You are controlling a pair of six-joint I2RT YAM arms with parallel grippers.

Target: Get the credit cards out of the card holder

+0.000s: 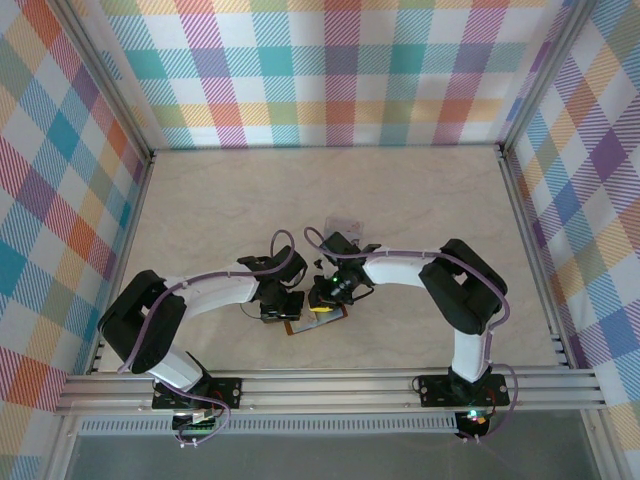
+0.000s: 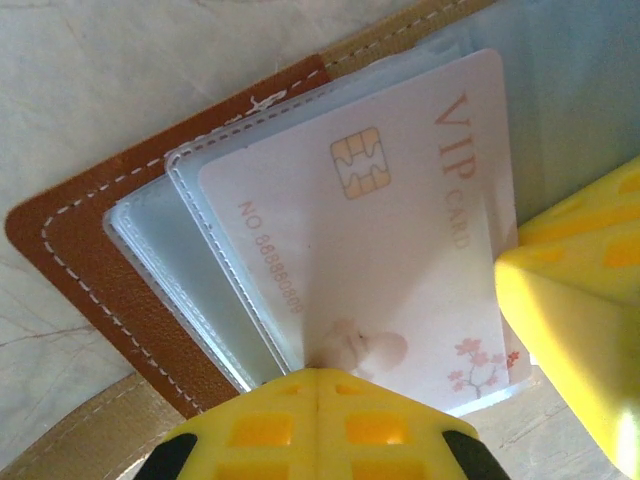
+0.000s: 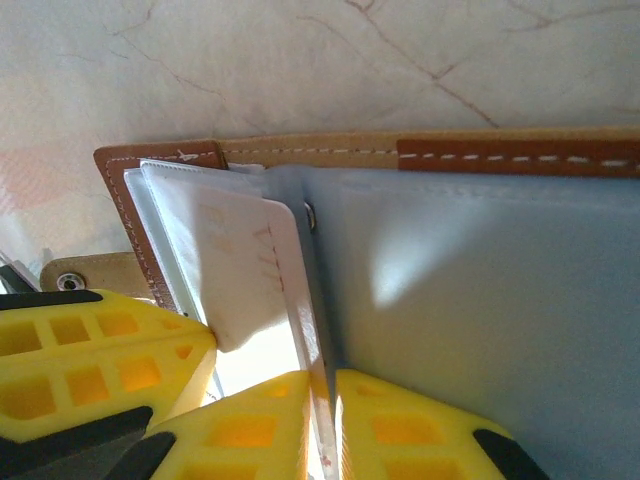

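Left jaws shut against the whitish VIP card (image 2: 400, 230); right jaws still part open about the card's edge in the reddish-brown leather card holder (image 2: 80, 260).

The table (image 1: 300, 200) is lit brightly and evenly from above, with soft shadows cast beneath the arms (image 1: 215, 290). In the wrist views the yellow fingers (image 2: 270, 430) are blurred at close range, the card (image 2: 400, 250) is washed pale, and glare is seen on the plastic pocket (image 3: 400, 280).

Left pincer (image 2: 318, 402) and right pincer (image 3: 322, 405) crowd the card holder (image 2: 82, 262); far table (image 1: 300, 195) lies open.
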